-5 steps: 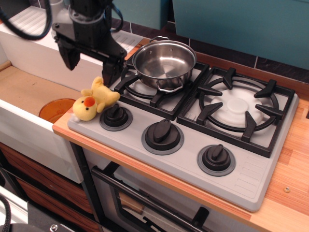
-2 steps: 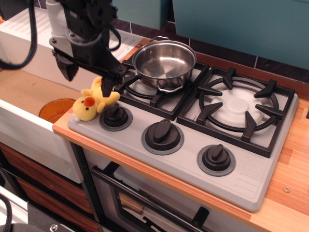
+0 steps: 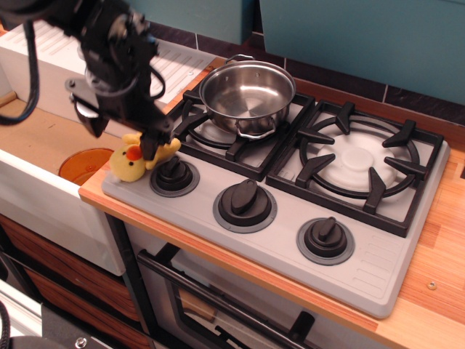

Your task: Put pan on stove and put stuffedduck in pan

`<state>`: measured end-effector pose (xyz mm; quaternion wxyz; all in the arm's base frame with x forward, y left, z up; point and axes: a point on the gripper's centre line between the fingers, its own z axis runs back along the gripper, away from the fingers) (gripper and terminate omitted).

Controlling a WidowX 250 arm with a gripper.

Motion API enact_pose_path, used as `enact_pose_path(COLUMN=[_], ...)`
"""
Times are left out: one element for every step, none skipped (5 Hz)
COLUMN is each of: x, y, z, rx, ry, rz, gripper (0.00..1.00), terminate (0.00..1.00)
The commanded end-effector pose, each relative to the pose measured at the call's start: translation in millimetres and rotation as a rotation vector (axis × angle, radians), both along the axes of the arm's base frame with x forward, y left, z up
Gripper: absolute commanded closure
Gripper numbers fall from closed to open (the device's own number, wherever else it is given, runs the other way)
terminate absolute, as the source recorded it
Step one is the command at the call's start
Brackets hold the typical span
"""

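The pan point(image 3: 247, 93) is a shiny steel pot standing upright on the left burner grate of the grey stove point(image 3: 363, 254). It is empty. The stuffedduck point(image 3: 128, 161) lies at the stove's front left corner, next to the left knob point(image 3: 174, 174), with its head toward the counter edge. My gripper point(image 3: 121, 139) is open and hangs low over the duck. One finger is to the duck's left, over the sink side, and the other finger is at the duck's body. The black fingers hide part of the duck's body.
A white sink point(image 3: 43, 185) with an orange disc point(image 3: 81, 164) in it lies left of the stove. A white drain rack point(image 3: 51, 36) is at the back left. The right burner point(image 3: 360, 160) has nothing on it. Wooden counter point(image 3: 436, 269) runs along the right.
My gripper has moved down and to the left, from beside the pan to just over the duck, with the jaws staying open. The pan and the duck have not moved.
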<state>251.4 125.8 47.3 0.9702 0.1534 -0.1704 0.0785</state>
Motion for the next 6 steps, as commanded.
enact_pose_path(x=[-0.6, -0.6, -1.1, -1.3, -1.9, -2.2], y=[3.0, 2.7, 1.6, 1.7, 2.0, 2.4], z=[-8.6, -8.2, -8.7, -9.4, -11.0, -12.1], rx=[0.011, 0.006, 0.005, 0.004, 0.01, 0.015], ry=[-0.031, -0.037, -0.028, -0.014, 0.014, 0.034], rz=[0.049, 0.045, 0.024, 0.027, 0.029, 0.033], gripper=[0.0, 0.0, 1.0, 1.0, 1.0, 1.0], terminate=[0.0, 0.0, 0.0, 0.0, 0.0, 0.0])
